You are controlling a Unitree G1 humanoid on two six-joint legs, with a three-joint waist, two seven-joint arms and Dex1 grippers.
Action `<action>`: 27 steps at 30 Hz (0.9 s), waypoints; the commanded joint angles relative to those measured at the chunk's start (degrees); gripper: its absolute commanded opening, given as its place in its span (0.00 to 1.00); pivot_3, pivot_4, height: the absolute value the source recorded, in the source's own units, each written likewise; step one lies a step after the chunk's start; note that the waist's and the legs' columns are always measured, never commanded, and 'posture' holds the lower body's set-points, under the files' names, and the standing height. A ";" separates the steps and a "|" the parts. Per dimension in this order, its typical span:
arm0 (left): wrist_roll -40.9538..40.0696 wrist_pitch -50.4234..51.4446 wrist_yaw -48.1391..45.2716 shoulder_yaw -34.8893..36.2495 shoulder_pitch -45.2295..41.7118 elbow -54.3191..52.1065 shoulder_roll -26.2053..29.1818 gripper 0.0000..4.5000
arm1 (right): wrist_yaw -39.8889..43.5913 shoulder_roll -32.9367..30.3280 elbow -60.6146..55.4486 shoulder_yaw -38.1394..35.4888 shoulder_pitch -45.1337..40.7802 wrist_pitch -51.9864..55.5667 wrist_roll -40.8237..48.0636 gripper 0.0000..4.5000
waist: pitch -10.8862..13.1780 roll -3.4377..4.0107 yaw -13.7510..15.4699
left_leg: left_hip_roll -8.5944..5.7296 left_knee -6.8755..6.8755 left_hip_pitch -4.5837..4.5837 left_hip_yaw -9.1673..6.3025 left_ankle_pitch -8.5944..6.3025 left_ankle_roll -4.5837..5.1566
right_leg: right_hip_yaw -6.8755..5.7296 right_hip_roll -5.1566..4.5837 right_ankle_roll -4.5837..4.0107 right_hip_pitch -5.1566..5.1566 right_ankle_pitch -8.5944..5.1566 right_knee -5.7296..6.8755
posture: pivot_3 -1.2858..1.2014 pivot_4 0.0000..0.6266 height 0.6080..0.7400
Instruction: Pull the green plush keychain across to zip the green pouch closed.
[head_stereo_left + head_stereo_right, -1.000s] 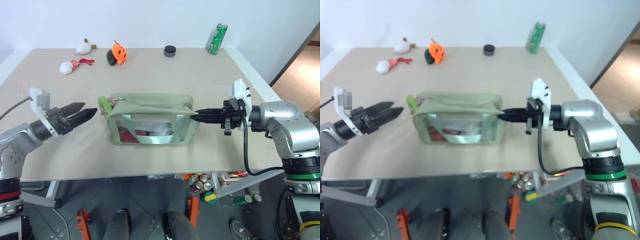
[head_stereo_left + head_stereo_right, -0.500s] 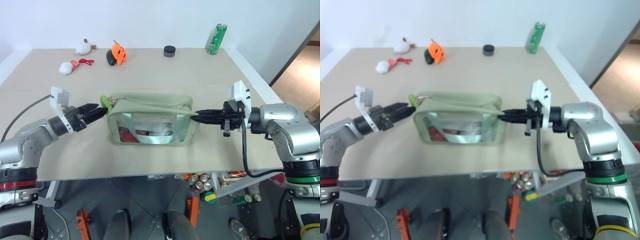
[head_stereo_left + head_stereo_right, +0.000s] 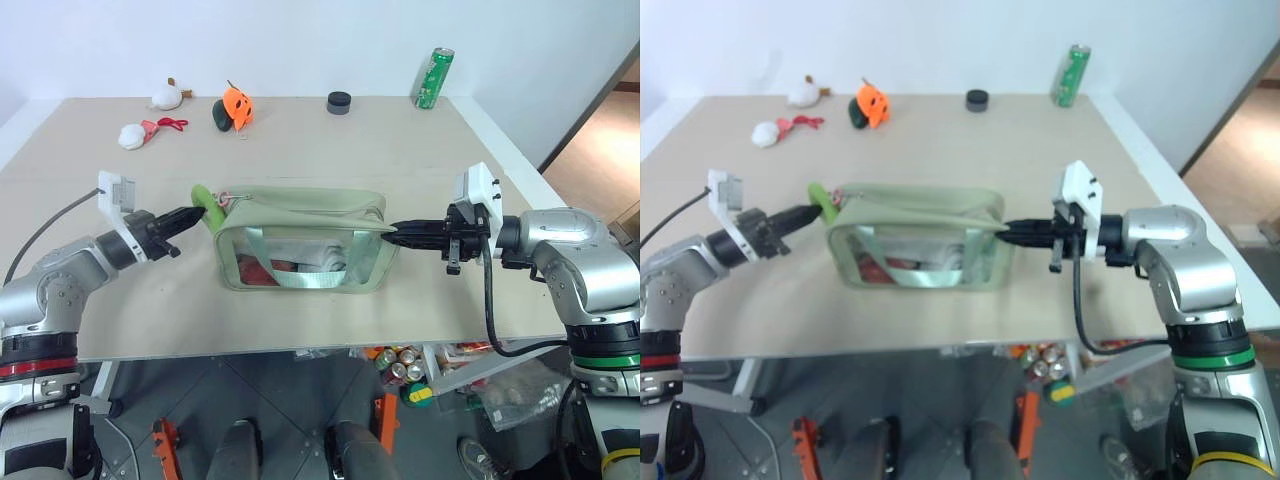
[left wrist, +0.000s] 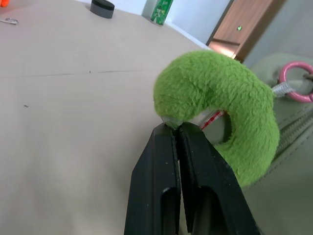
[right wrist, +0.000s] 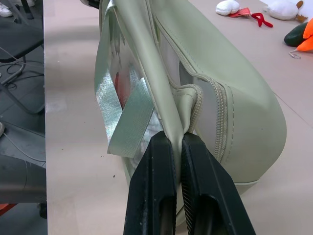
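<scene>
The green pouch (image 3: 300,240) stands upright mid-table, its clear window facing me and its top zipper running left to right. At its left end the green plush keychain (image 3: 207,203) hangs from a pink ring (image 4: 293,81) on the zipper. My left gripper (image 3: 193,214) points level at it from the left and is shut on the edge of the green plush keychain (image 4: 215,98), as its wrist view shows. My right gripper (image 3: 393,229) is shut on the top edge at the right end of the green pouch (image 5: 230,112).
Along the table's far side stand a green drink can (image 3: 434,77) and a black puck (image 3: 340,101). An orange-and-dark-green plush (image 3: 234,107) and two white plush toys (image 3: 167,94) (image 3: 132,135) lie at the far left. The table's front edge (image 3: 300,350) runs close below the pouch.
My left gripper has come in toward the pouch's left end and closed on the green plush keychain, which now sticks out slightly leftward. The right gripper and pouch have stayed put.
</scene>
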 commanded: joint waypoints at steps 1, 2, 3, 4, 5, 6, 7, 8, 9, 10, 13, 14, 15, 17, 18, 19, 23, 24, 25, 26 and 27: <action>-1.53 -1.13 1.38 3.52 -3.48 -2.54 0.14 0.01 | -0.25 -0.24 -1.18 -0.26 -0.53 -0.19 0.04 0.00 | 0.00 -0.01 0.01 | 0.00 0.00 0.00 0.00 0.00 0.00 | 0.00 0.00 0.00 0.00 0.00 0.00 | 0.52 0.24 1.00; -1.54 -1.43 1.83 3.79 -4.16 -2.58 -0.06 0.01 | -0.21 -0.22 -1.08 -0.20 -0.59 -0.25 -0.01 0.00 | 0.00 -0.01 0.01 | 0.00 0.01 0.00 0.00 0.00 0.00 | 0.00 0.00 0.00 0.00 0.00 0.00 | 0.52 0.24 1.00; -2.45 -1.50 2.51 4.23 -6.35 -3.79 -0.55 0.01 | -0.21 -0.20 -0.96 -0.13 -0.67 -0.31 -0.10 0.00 | 0.00 -0.01 0.01 | 0.00 0.01 0.00 0.00 0.00 0.00 | 0.00 0.00 0.01 0.00 0.01 0.00 | 0.52 0.24 1.00; -3.36 -1.25 2.85 4.49 -8.16 -5.13 -0.96 0.01 | -0.20 -0.19 -0.89 -0.09 -0.72 -0.40 -0.18 0.00 | 0.00 -0.01 0.04 | 0.00 0.02 0.00 0.00 0.00 0.00 | 0.00 0.00 0.02 0.01 0.01 0.00 | 0.52 0.24 1.00; -4.15 -1.00 2.82 4.24 -9.86 -6.81 -1.21 0.01 | -0.14 -0.18 -0.75 -0.05 -0.82 -0.47 -0.23 0.00 | -0.01 -0.03 0.06 | 0.00 0.04 -0.01 -0.01 0.00 0.00 | -0.01 0.00 0.04 0.02 0.02 0.00 | 0.52 0.24 1.00; -4.79 -0.59 2.72 3.91 -11.13 -8.23 -1.35 0.01 | -0.11 -0.15 -0.68 -0.01 -0.87 -0.54 -0.28 0.00 | -0.02 -0.06 0.07 | 0.00 0.05 -0.03 -0.01 0.00 0.00 | -0.01 0.00 0.05 0.02 0.03 0.00 | 0.52 0.24 1.00; -5.14 -0.28 2.51 3.60 -11.70 -9.09 -1.38 0.01 | -0.09 -0.13 -0.62 0.02 -0.92 -0.58 -0.32 0.00 | -0.03 -0.07 0.08 | -0.01 0.06 -0.04 -0.01 0.00 0.00 | 0.00 0.00 0.07 0.02 0.04 -0.01 | 0.52 0.24 1.00; -5.27 -0.11 2.41 3.42 -12.06 -9.46 -1.41 0.01 | -0.08 -0.07 -0.46 0.09 -1.03 -0.65 -0.40 0.00 | -0.03 -0.07 -0.03 | -0.01 0.06 -0.04 0.00 0.00 0.00 | 0.02 0.00 0.08 0.04 0.05 -0.02 | 0.52 0.24 1.00; -5.27 0.06 2.15 2.75 -12.65 -10.48 -1.33 0.01 | -0.12 -0.02 -0.38 0.13 -1.11 -0.72 -0.49 0.00 | -0.04 -0.06 -0.15 | -0.02 0.06 -0.02 0.05 0.00 -0.01 | 0.08 -0.01 0.09 0.04 0.05 -0.03 | 0.52 0.24 1.00; -5.22 0.57 1.80 1.81 -13.17 -11.67 -1.08 0.01 | -0.19 0.05 -0.37 0.13 -1.16 -0.76 -0.51 0.00 | -0.04 -0.05 -0.28 | -0.02 0.03 0.04 0.13 -0.01 0.00 | 0.15 0.00 0.09 0.04 0.05 -0.02 | 0.52 0.24 1.00; -3.72 1.33 -0.77 -2.19 -12.71 -15.35 0.68 0.01 | -0.37 0.19 -0.42 0.17 -1.20 -0.86 -0.59 0.00 | -0.04 -0.05 -0.38 | 0.00 -0.01 0.12 0.17 -0.01 0.01 | 0.19 0.05 0.09 0.04 0.05 -0.01 | 0.52 0.24 1.00; -2.95 1.22 -1.95 -3.64 -11.99 -16.60 1.48 0.01 | -0.42 0.17 -0.48 0.13 -1.15 -0.88 -0.59 0.00 | -0.04 -0.05 -0.38 | 0.00 0.00 0.11 0.16 -0.01 0.01 | 0.19 0.05 0.09 0.03 0.05 -0.01 | 0.52 0.24 1.00; -2.25 1.02 -3.04 -4.77 -11.32 -17.38 2.20 0.01 | -0.45 0.14 -0.56 0.07 -1.06 -0.89 -0.56 0.00 | -0.04 -0.05 -0.40 | -0.01 0.00 0.10 0.17 -0.01 0.01 | 0.21 0.04 0.09 0.03 0.05 -0.01 | 0.52 0.24 1.00; -0.71 0.28 -4.52 -6.51 -10.46 -17.92 3.32 0.01 | -0.53 0.12 -0.57 0.00 -1.03 -0.87 -0.55 0.00 | -0.04 -0.05 -0.43 | -0.01 0.00 0.10 0.22 -0.01 0.01 | 0.26 0.03 0.10 0.04 0.06 -0.02 | 0.52 0.24 1.00; 0.22 -0.08 -4.65 -7.17 -10.33 -17.85 3.67 0.01 | -0.57 0.10 -0.61 -0.05 -0.98 -0.86 -0.53 0.00 | -0.04 -0.05 -0.43 | -0.01 0.00 0.11 0.25 -0.01 0.01 | 0.29 0.02 0.11 0.03 0.06 -0.02 | 0.52 0.24 1.00; 1.07 -0.41 -4.70 -7.66 -10.36 -17.70 3.88 0.01 | -0.61 0.09 -0.66 -0.09 -0.93 -0.86 -0.50 0.00 | -0.04 -0.05 -0.42 | -0.01 0.00 0.11 0.25 -0.01 0.01 | 0.29 0.02 0.11 0.02 0.06 -0.02 | 0.52 0.24 1.00; 1.25 0.79 -5.94 -8.03 -11.23 -17.20 4.29 0.30 | -0.82 0.20 -0.52 0.01 -1.10 -0.89 -0.57 0.00 | -0.04 -0.05 -0.43 | -0.01 0.04 0.10 0.27 -0.01 0.01 | 0.32 0.02 0.13 0.03 0.08 -0.02 | 0.52 0.24 1.00; 1.12 0.99 -6.46 -8.07 -11.27 -17.39 4.47 0.38 | -0.85 0.20 -0.56 0.01 -1.07 -0.91 -0.54 0.00 | -0.04 -0.05 -0.43 | -0.01 0.04 0.10 0.28 -0.01 0.01 | 0.33 0.02 0.14 0.03 0.08 -0.02 | 0.52 0.24 1.00; 1.19 1.04 -6.71 -8.08 -11.30 -17.45 4.57 0.44 | -0.90 0.22 -0.58 0.01 -1.06 -0.92 -0.51 0.00 | -0.03 -0.05 -0.42 | -0.01 0.04 0.10 0.29 -0.01 0.01 | 0.34 0.02 0.15 0.03 0.08 -0.02 | 0.52 0.24 1.00; 1.39 1.00 -6.85 -8.12 -11.32 -17.36 4.70 0.53 | -0.96 0.27 -0.56 0.05 -1.10 -0.92 -0.52 0.00 | -0.03 -0.05 -0.43 | -0.01 0.04 0.10 0.29 -0.01 0.01 | 0.34 0.02 0.15 0.02 0.08 -0.02 | 0.52 0.24 1.00; 1.57 0.96 -6.92 -8.13 -11.35 -17.25 4.75 0.61 | -1.01 0.31 -0.55 0.09 -1.14 -0.93 -0.53 0.00 | -0.03 -0.05 -0.43 | -0.01 0.04 0.10 0.29 -0.01 0.01 | 0.34 0.02 0.15 0.02 0.08 -0.02 | 0.52 0.24 1.00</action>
